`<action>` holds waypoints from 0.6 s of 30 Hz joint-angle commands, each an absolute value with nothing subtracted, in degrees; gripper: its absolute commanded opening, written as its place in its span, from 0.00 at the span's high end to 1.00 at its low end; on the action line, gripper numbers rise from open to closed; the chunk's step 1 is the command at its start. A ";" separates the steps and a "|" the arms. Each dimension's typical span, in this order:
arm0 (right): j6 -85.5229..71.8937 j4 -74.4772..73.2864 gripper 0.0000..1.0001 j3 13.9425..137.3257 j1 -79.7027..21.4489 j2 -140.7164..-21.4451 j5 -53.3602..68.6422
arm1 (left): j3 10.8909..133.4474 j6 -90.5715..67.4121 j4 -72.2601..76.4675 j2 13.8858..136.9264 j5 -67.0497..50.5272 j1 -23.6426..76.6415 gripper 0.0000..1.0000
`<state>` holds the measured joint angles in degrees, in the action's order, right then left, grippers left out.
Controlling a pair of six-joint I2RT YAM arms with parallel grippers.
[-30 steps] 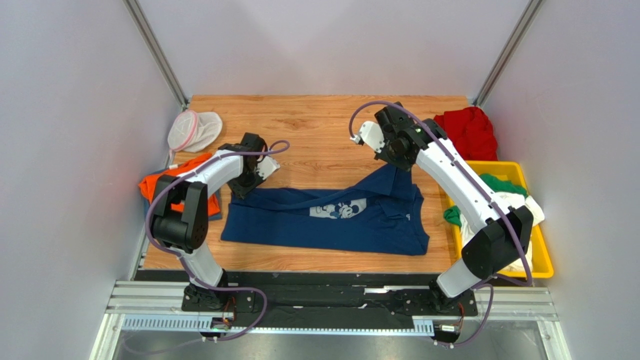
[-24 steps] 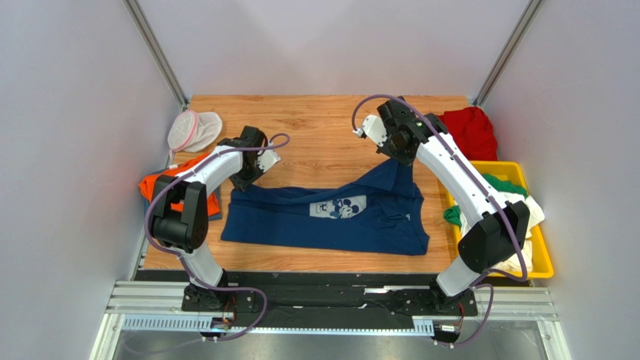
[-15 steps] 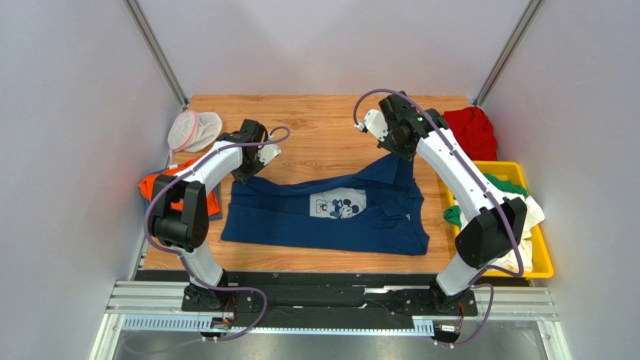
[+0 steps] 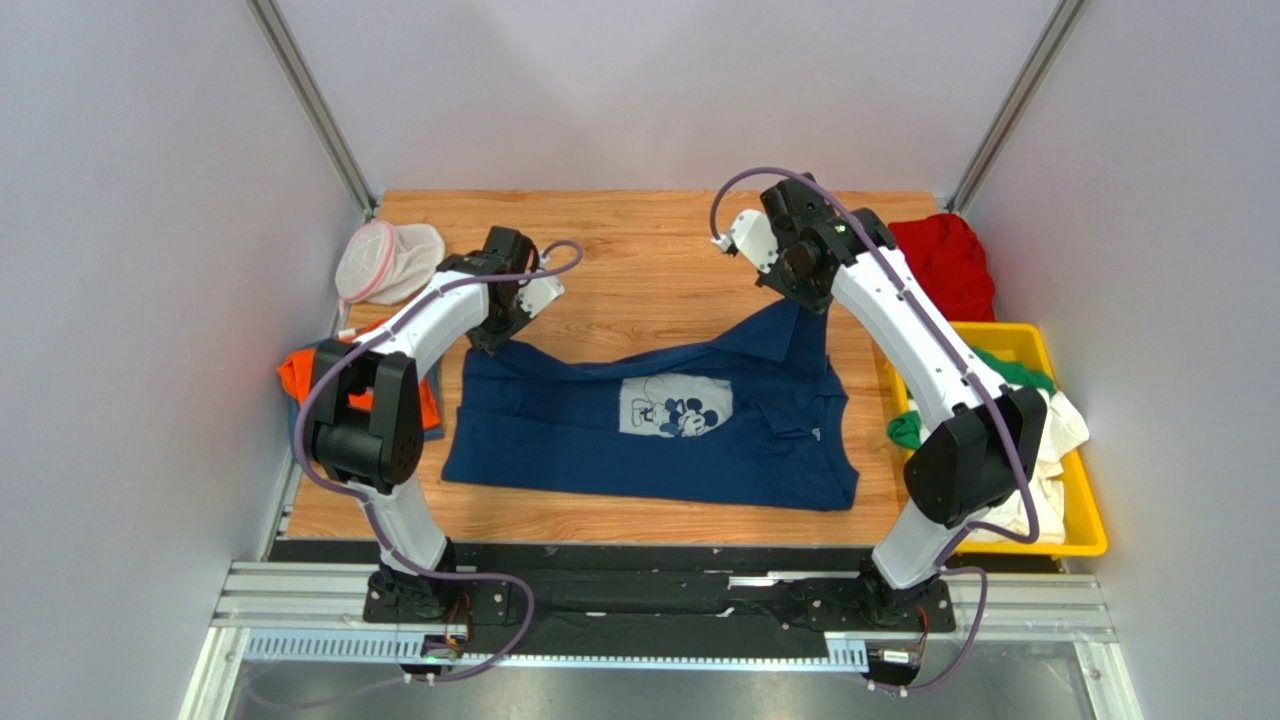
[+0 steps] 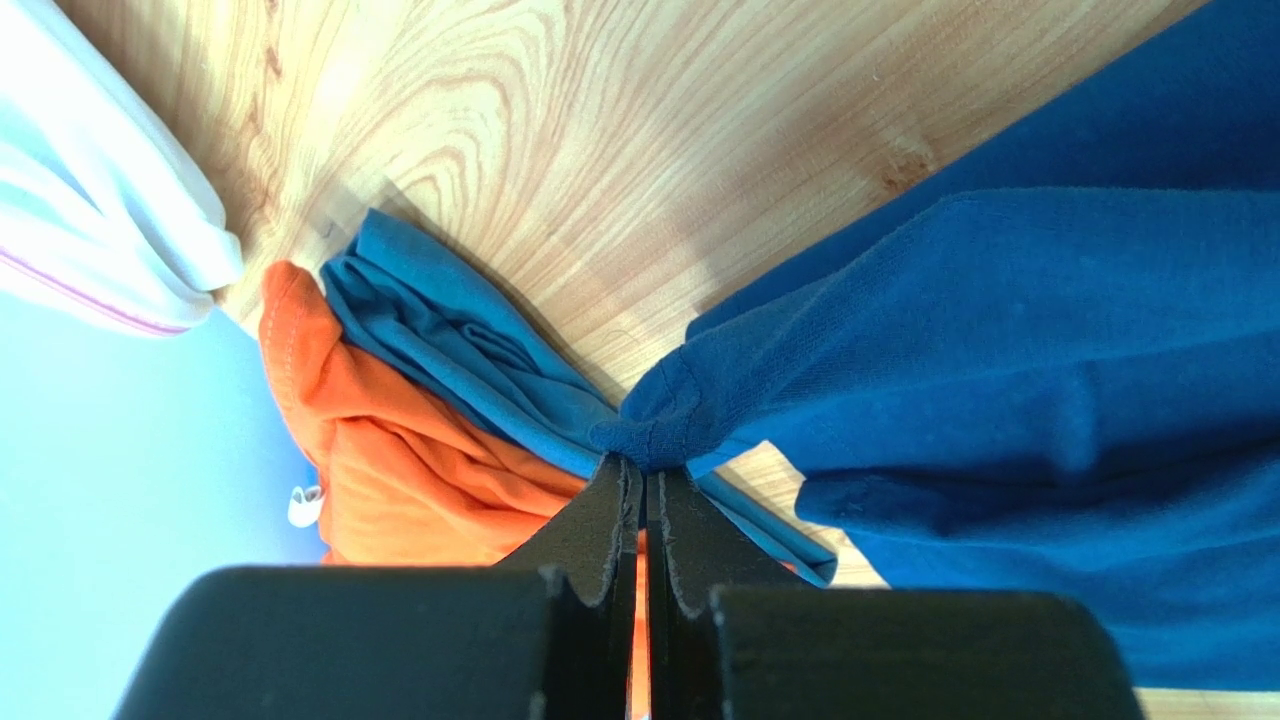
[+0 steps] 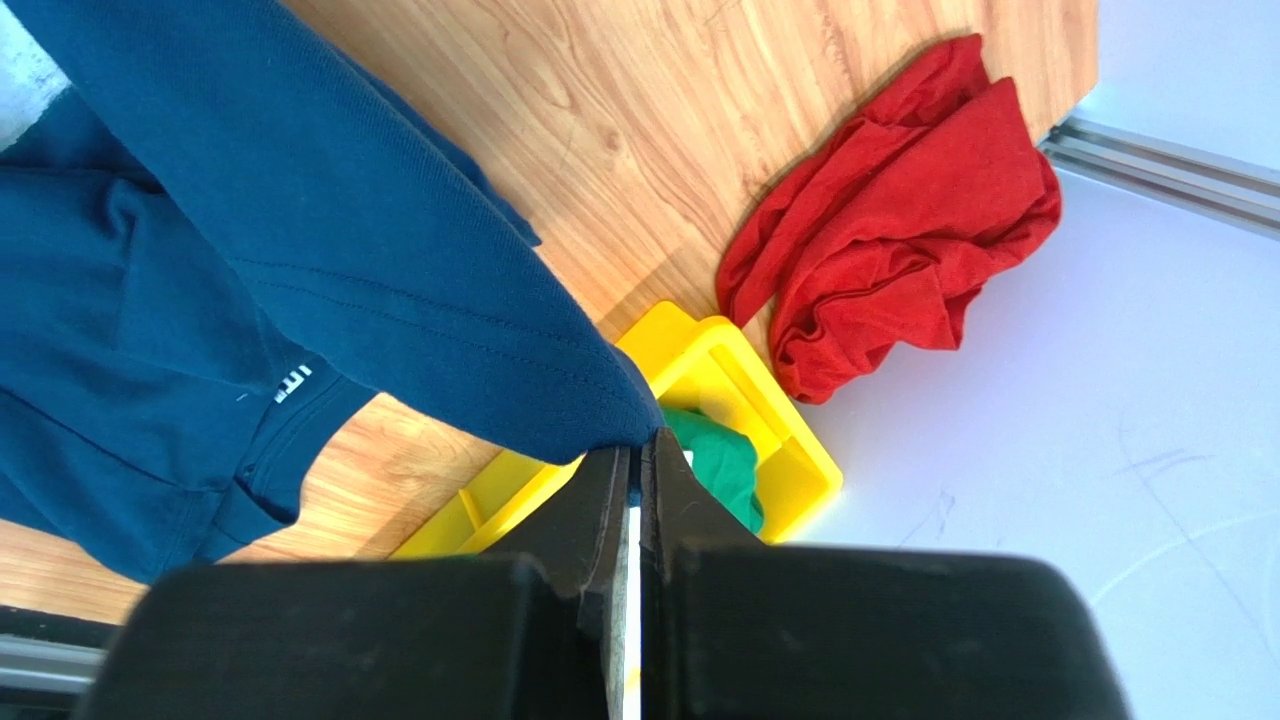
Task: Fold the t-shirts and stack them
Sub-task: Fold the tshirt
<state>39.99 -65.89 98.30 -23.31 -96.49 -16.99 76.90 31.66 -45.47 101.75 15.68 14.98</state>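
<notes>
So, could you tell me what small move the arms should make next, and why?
Probably draw both pinched corners apart and toward the far side, then lower them: the left gripper and right gripper are each shut on the navy t-shirt, whose far edge sags between them, not yet flat.

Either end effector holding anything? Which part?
Both pinch the navy Mickey t-shirt: left end effector a bunched far-left corner, right end effector a far-right corner.

Navy t-shirt (image 4: 751, 450) with a pale square Mickey print (image 4: 676, 408). Orange t-shirt (image 4: 301, 369) at nine o'clock, red t-shirt (image 4: 944, 263) at two, green t-shirt (image 4: 1001, 366) in a yellow bin (image 4: 1089, 521) at three.
</notes>
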 commanded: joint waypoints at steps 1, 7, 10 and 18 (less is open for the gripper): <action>38.76 -65.83 1.00 96.34 -23.20 -94.57 -16.61 | 76.56 32.34 -45.26 101.08 16.17 15.03 1.00; 37.18 -68.11 1.00 91.94 -23.64 -91.85 -13.89 | 73.39 33.13 -44.56 99.49 16.52 15.03 1.00; 36.83 -68.55 1.00 89.57 -24.34 -89.65 -13.71 | 72.25 33.48 -44.30 98.88 16.70 15.03 1.00; 35.77 -72.06 1.00 88.15 -25.75 -86.23 -12.57 | 71.98 33.93 -44.38 98.61 17.31 15.03 1.00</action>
